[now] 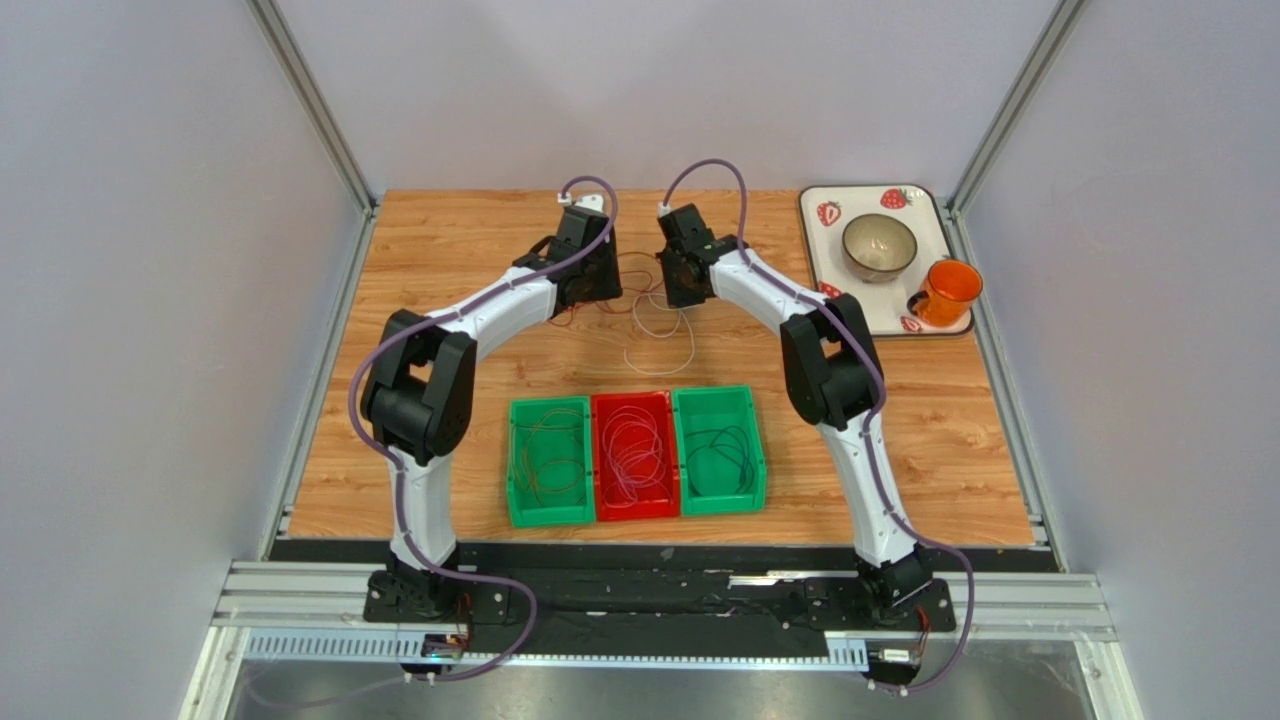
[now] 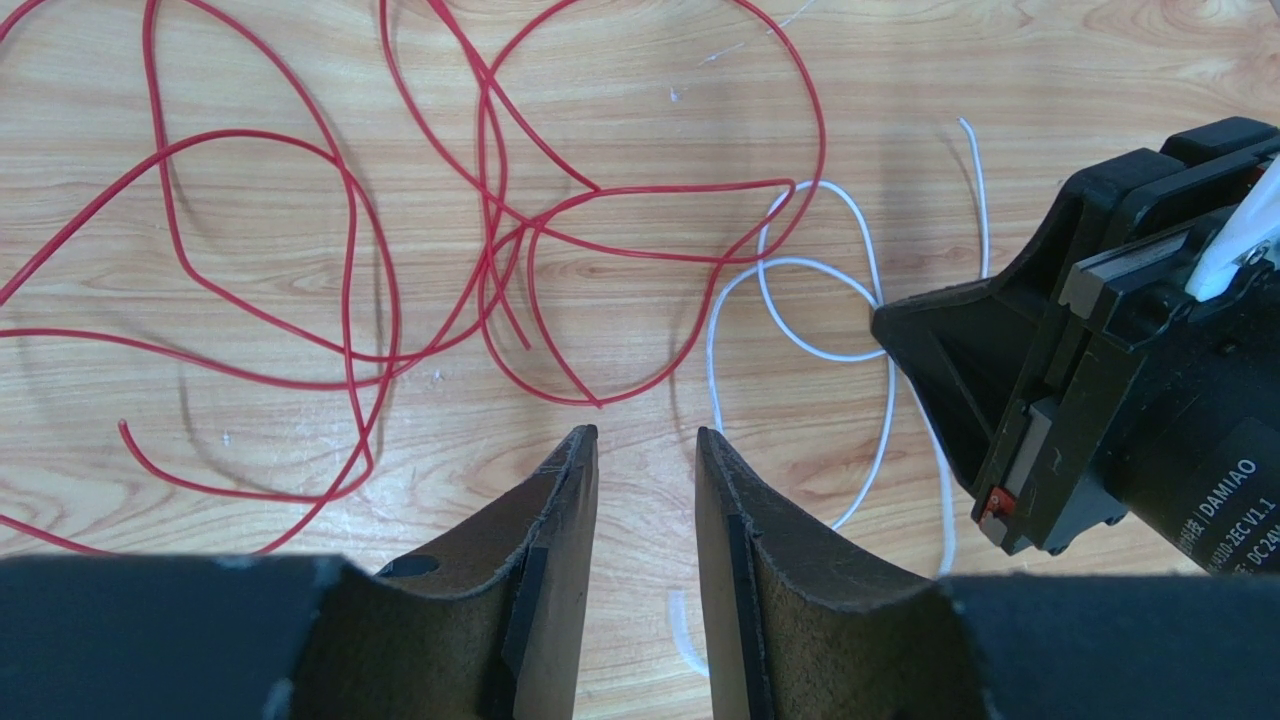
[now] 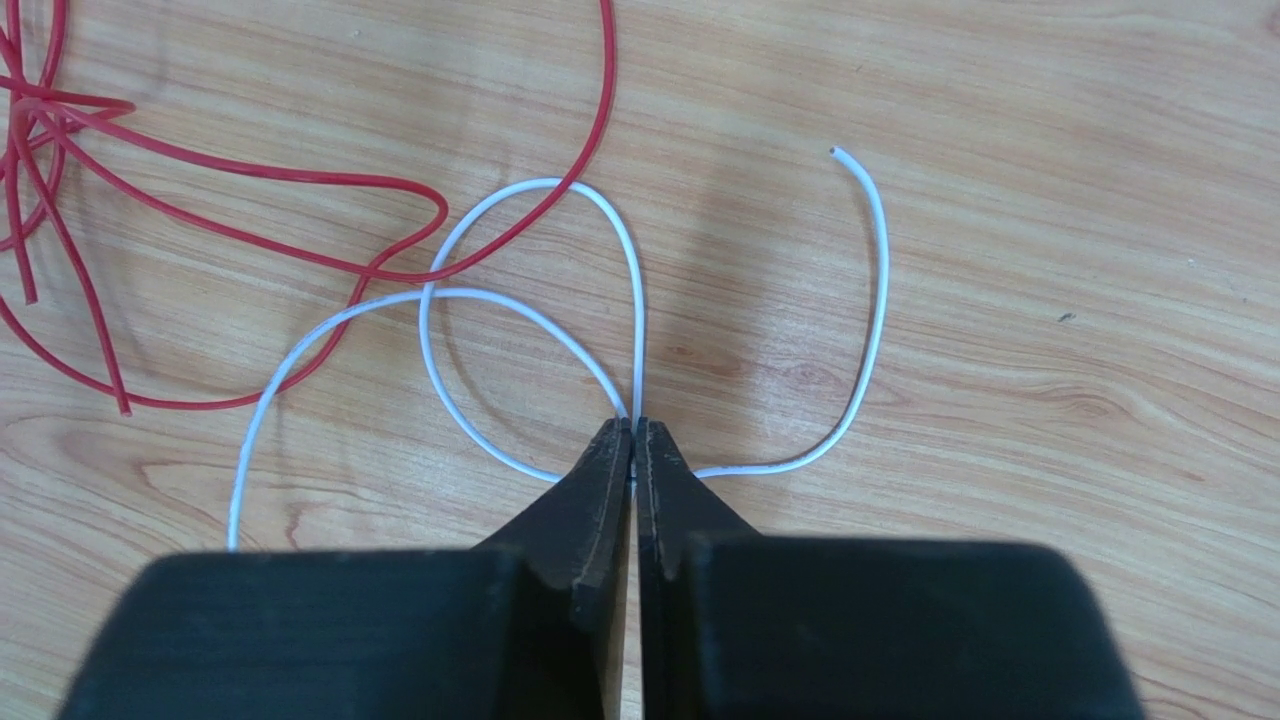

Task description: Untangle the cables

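Note:
Loose cables (image 1: 657, 323) lie tangled on the wooden table between my two grippers. In the right wrist view a white cable (image 3: 885, 285) loops across the wood, and my right gripper (image 3: 633, 428) is shut on it where two of its strands meet. A red cable (image 3: 607, 60) crosses the white loop at the upper left. In the left wrist view, red cables (image 2: 676, 188) sprawl in wide loops, with the white cable (image 2: 796, 263) to their right. My left gripper (image 2: 646, 435) hovers open above the wood with nothing between its fingers. The right gripper (image 2: 887, 318) sits at the right edge of that view.
Three bins stand in a row near the front: a green one (image 1: 513, 465), a red one (image 1: 633, 398) and another green one (image 1: 757, 450), each with coiled cables inside. A strawberry-print tray (image 1: 819, 248) at the back right carries a bowl (image 1: 879, 245) and an orange cup (image 1: 947, 290).

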`<state>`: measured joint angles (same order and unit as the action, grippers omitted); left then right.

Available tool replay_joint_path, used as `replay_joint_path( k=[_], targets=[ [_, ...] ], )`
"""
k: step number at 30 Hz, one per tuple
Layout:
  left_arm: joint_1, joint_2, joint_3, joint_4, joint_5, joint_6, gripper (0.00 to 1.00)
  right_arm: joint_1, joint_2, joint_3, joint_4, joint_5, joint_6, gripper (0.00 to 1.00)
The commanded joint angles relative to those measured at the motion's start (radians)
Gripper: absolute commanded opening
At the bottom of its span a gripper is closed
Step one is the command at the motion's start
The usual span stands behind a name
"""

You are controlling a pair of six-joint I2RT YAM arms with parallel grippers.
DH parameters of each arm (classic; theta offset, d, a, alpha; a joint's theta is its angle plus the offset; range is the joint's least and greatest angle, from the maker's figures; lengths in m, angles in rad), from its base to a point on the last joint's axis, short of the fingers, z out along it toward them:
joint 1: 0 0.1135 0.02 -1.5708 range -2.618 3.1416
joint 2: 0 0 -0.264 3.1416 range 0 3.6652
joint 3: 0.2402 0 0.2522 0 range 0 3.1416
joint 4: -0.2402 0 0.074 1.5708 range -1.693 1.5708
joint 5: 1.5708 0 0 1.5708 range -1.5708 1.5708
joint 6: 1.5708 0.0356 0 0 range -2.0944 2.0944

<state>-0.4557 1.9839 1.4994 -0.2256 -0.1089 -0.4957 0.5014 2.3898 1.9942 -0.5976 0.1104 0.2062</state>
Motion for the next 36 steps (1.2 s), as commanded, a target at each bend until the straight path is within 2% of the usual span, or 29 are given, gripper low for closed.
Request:
replay_joint_path(
  k=[1,5,9,13,36],
  targets=[
    [0.006,-0.034,0.028,0.009,0.006,-0.007,0.39,0.003,0.026,0.022,-0.041,-0.014,0.012,0.01],
    [0.006,-0.025,0.044,0.002,0.003,-0.003,0.39,0.002,-0.007,-0.018,-0.016,0.017,0.03,0.0],
    [0.006,-0.01,0.061,-0.014,0.003,0.005,0.39,0.002,-0.063,-0.077,0.016,0.125,0.05,0.0],
    [0.006,0.001,0.078,-0.027,0.005,0.008,0.39,-0.001,-0.129,-0.155,0.068,0.144,0.074,0.0],
    [0.008,0.038,0.12,-0.061,0.009,0.013,0.39,-0.001,-0.383,-0.09,-0.051,0.215,0.058,0.0]
  ],
)
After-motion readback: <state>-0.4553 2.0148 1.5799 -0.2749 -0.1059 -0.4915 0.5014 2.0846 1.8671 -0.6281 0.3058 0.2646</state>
